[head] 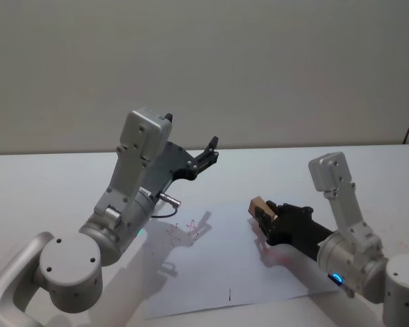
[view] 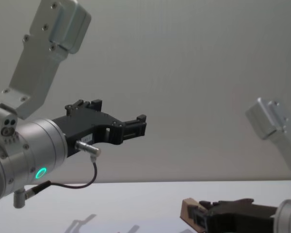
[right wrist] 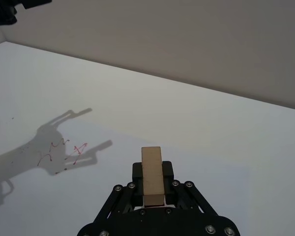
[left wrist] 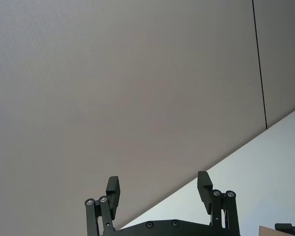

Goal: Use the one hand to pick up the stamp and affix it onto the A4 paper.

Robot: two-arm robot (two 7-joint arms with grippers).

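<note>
My right gripper (head: pixel 262 213) is shut on the stamp (head: pixel 258 207), a small light-tan wooden block that sticks out past its black fingers. It hovers low over the right part of the A4 paper (head: pixel 218 272). The right wrist view has the stamp (right wrist: pixel 152 176) clamped between the fingers, with the paper (right wrist: pixel 113 196) below. From the chest view the stamp (view: pixel 190 213) sits at the bottom right. My left gripper (head: pixel 208 153) is open, raised high above the table's far side; its fingers (left wrist: pixel 204 188) stand wide apart.
Red scribbled marks (head: pixel 185 229) lie on the paper's left middle, under the left arm's shadow. A short dark tick (head: pixel 230 295) is near the paper's front edge. The white table (head: pixel 273 163) runs back to a plain wall.
</note>
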